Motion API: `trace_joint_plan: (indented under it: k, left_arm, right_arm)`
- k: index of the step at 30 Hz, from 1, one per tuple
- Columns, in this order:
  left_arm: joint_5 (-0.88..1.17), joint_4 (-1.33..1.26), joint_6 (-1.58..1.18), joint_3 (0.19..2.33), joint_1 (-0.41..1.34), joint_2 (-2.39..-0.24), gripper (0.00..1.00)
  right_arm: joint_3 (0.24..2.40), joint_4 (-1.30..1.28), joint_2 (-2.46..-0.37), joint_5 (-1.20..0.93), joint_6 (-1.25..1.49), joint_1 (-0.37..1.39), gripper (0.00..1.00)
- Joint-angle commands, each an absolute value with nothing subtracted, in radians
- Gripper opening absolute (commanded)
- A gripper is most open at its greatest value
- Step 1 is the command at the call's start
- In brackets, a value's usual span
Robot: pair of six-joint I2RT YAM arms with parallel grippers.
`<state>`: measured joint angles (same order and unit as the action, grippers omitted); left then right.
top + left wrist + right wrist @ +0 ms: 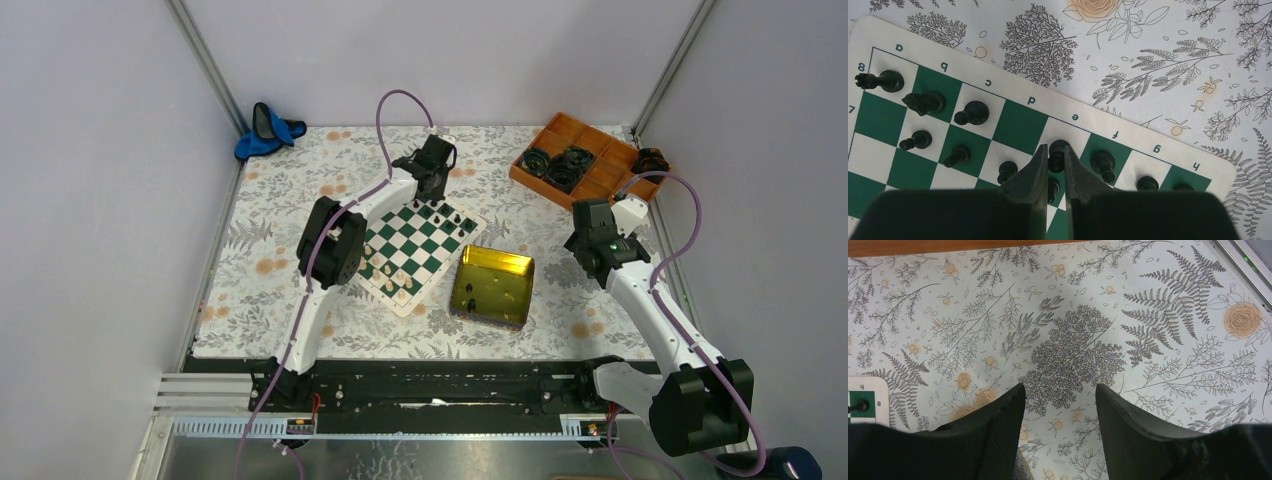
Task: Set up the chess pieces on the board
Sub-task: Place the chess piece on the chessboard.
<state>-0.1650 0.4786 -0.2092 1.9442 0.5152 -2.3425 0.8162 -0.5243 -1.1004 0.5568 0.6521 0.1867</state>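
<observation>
Top view: the board (425, 262), green and white checks with a cream border, lies turned cornerwise on the floral cloth (280, 210), just beside the yellow tin tray (497, 251) on its right. Cream-white pieces (398, 281) stand on its near rows and black pieces (447, 213) on the far rows. A few dark figures lie in the tray, too small to identify. The left wrist view resolves what the top view cannot: file letters a to h printed along the border, a rook (883, 80) and a knight (924, 102) on the back row, and pawns on the row in front. Left gripper (1055, 155): jaws nearly together, pinching one black piece (1059, 146) at the e file, its head showing between the fingers. Right wrist view: right gripper (1058, 395) spread wide, holding nothing, over the cloth. One board corner with a single black figure shows at that view's left edge.
</observation>
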Motion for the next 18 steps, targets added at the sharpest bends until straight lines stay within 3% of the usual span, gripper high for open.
trace_joint_plan:
  k: [1, 18]
  left_arm:
    - [-0.172, 0.455, -0.225, 1.931, 0.508, -2.362, 0.05]
    - [-0.194, 0.454, -0.230, 1.936, 0.508, -2.354, 0.40]
  right_arm:
    - [0.836, -0.503, -1.097, 0.559, 0.647, 0.179, 0.61]
    - [0.838, -0.506, -1.092, 0.555, 0.645, 0.179, 0.60]
